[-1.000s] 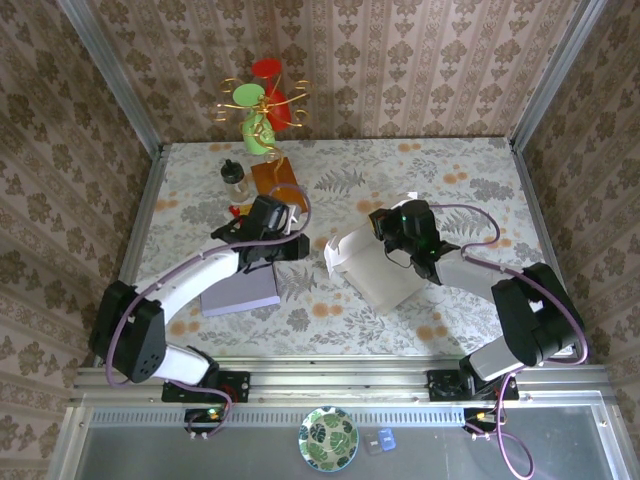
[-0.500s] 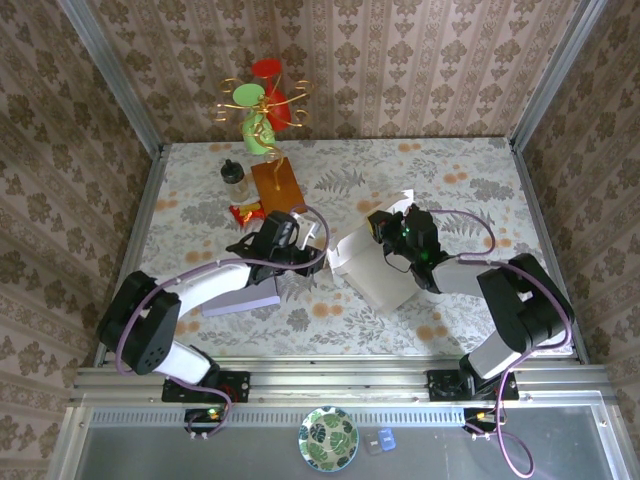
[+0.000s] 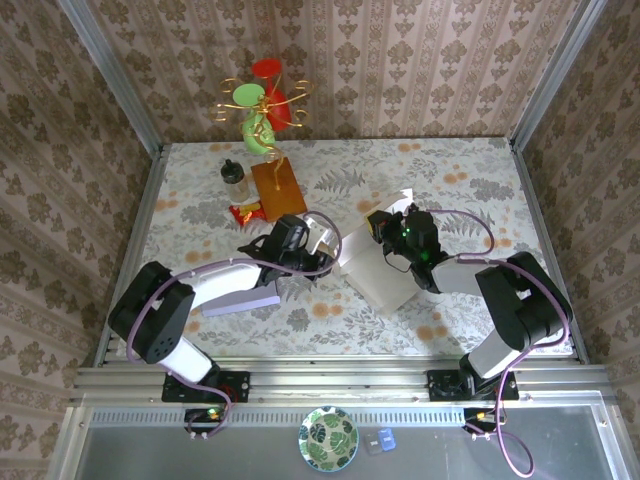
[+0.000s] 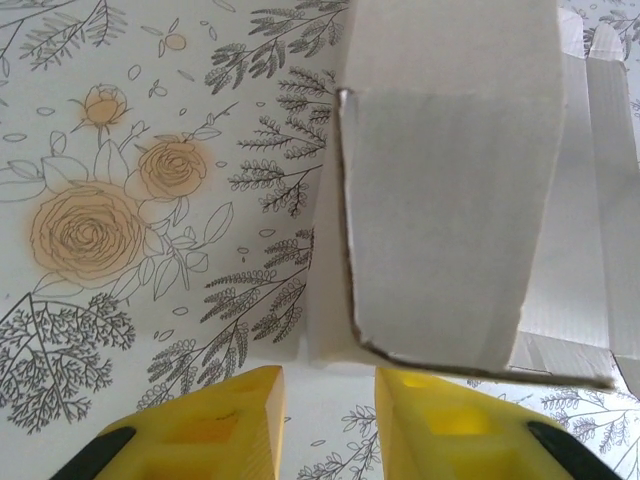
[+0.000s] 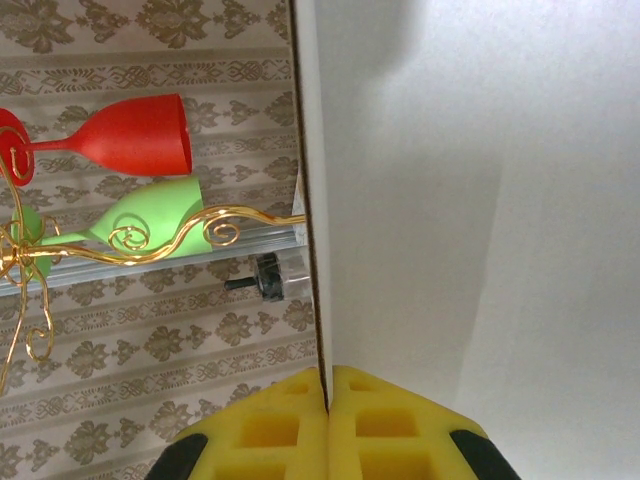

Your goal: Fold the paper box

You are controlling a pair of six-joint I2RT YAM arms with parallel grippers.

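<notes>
The white paper box lies partly folded at the table's middle, with one flap raised at its left end. My left gripper is at that left end; the left wrist view shows its yellow fingers open, with the raised flap just ahead of and above them and nothing between them. My right gripper is at the box's far edge. In the right wrist view the right gripper is shut on the thin edge of an upright box wall.
A purple flat pad lies under the left arm. An orange-brown box, a small bottle and a red wrapper sit at the back left. Behind them stands a gold rack with red and green glasses.
My left gripper has travelled right from over the purple pad to the box's left flap. The right gripper has stayed in place and kept its grip.
</notes>
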